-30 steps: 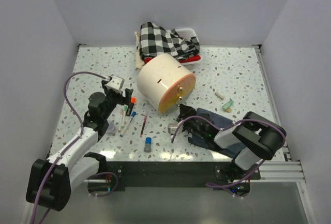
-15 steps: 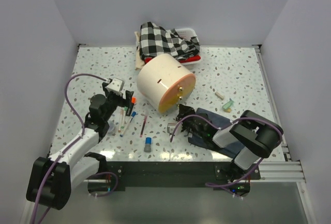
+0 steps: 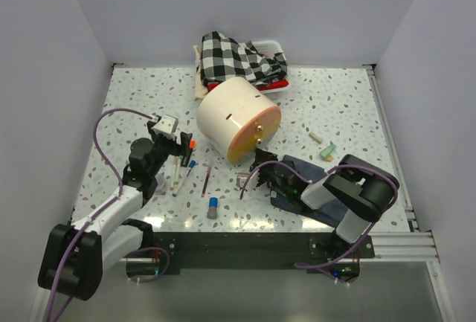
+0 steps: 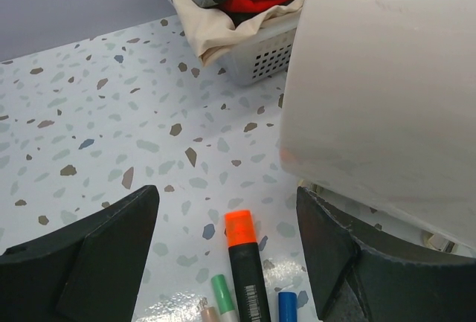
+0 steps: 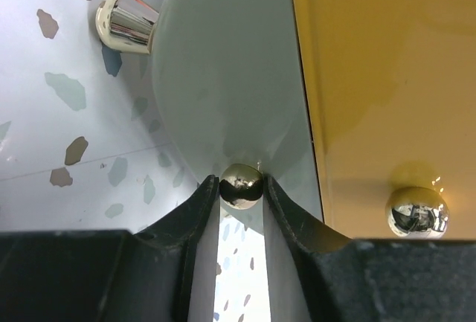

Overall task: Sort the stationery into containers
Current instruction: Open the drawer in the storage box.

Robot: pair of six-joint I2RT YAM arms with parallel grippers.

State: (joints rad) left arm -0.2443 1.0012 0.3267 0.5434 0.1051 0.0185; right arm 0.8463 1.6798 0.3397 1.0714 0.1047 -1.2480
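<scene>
**Sorting Barely Begun, One Knob in Hand**

We saw the right tool point(image 5: 240, 188) pinched shut on a brass knob point(image 5: 240, 185) of the cream cabinet point(image 3: 236, 116); we judged nothing sorted yet. The left tool point(image 4: 227, 259) hung open, the orange-capped marker point(image 4: 239, 229) lying on the worktop point(image 4: 111, 114) between its fingers point(image 4: 89, 262). Only the right wrist view showed that grip; only the overhead view showed the blue-capped tube point(image 3: 213, 207) near the right tool.

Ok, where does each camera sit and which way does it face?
Top external: above and behind the bases, looking down at the table; both arms show.
Left wrist: low, facing the cabinet and orange-capped marker; left gripper open at the bottom.
Right wrist: close against the yellow drawer front; right gripper shut on a brass knob.
Shared: top and left wrist both show that marker.
</scene>
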